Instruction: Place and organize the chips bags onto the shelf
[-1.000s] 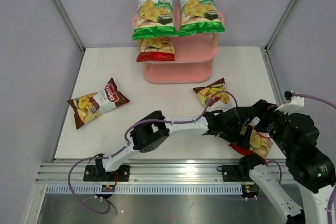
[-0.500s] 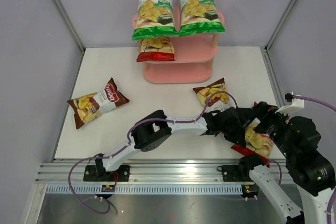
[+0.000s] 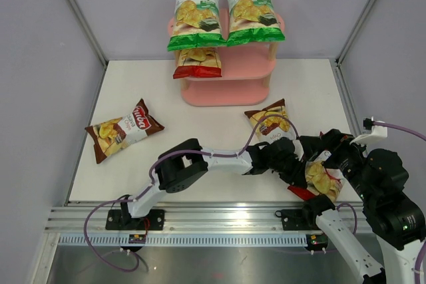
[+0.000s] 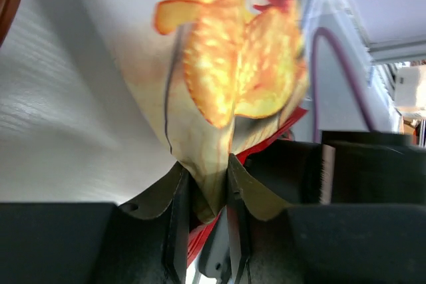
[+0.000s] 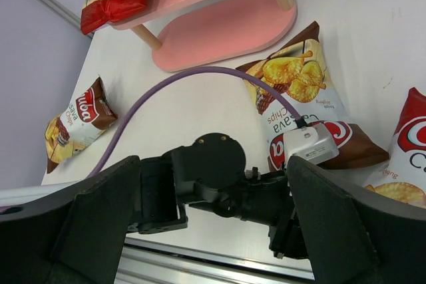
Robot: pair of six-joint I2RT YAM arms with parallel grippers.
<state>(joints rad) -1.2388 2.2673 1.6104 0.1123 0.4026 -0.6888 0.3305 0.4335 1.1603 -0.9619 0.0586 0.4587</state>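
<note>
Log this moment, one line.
left end effector: shut on red bag | right end effector: open | shelf: two green bags, second red bag | table: two brown bags

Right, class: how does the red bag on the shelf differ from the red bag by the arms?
The glossy red shelved bag lies untouched on the middle board of the pink shelf; the glossy red bag by the arms is pinched by the left gripper. The shelved bag is raised off the white table; the pinched one is at its near right edge. Both picture yellow chips.

Black-and-white arms (image 3: 223, 157) — purple cables (image 5: 200, 70).
</note>
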